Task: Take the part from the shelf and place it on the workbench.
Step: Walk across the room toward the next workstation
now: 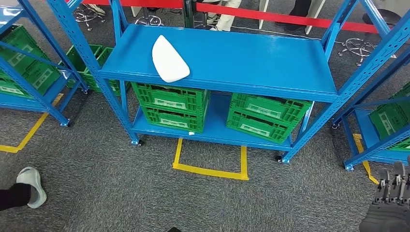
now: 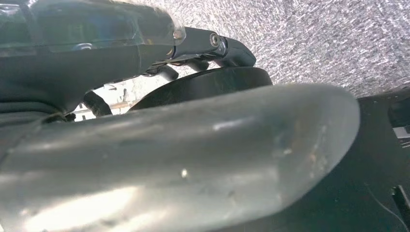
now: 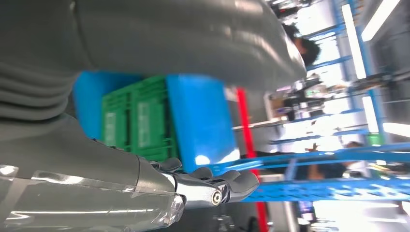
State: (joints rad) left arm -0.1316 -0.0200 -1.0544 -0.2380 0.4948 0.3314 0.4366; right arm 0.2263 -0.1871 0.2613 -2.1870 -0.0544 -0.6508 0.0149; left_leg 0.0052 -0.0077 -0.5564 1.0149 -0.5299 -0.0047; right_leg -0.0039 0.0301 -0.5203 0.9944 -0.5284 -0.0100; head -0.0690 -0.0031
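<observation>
Your right hand [image 1: 390, 200] sits low at the right of the head view, fingers straight and pointing ahead toward the blue shelf [image 1: 270, 63], holding nothing. In the right wrist view the same hand's [image 3: 145, 145] dark fingers [image 3: 232, 183] lie extended and slightly apart, with green crates [image 3: 135, 121] and blue shelving beyond them. The white part [image 1: 169, 59] you are after lies flat on the upper shelf board, well apart from this hand, ahead of it and far over to its left, near the board's front edge. Under that board, two stacks of green crates [image 1: 171, 104] rest on the lower shelf.

Your left hand [image 2: 183, 159] shows in the left wrist view as a thick grey thumb with dark fingers [image 2: 212, 46] behind it over grey carpet [image 2: 329, 38]; you cannot tell from this view whether it is spread or curled.

A person's foot [image 1: 30, 186] in a pale shoe stands on the carpet at the far left.
</observation>
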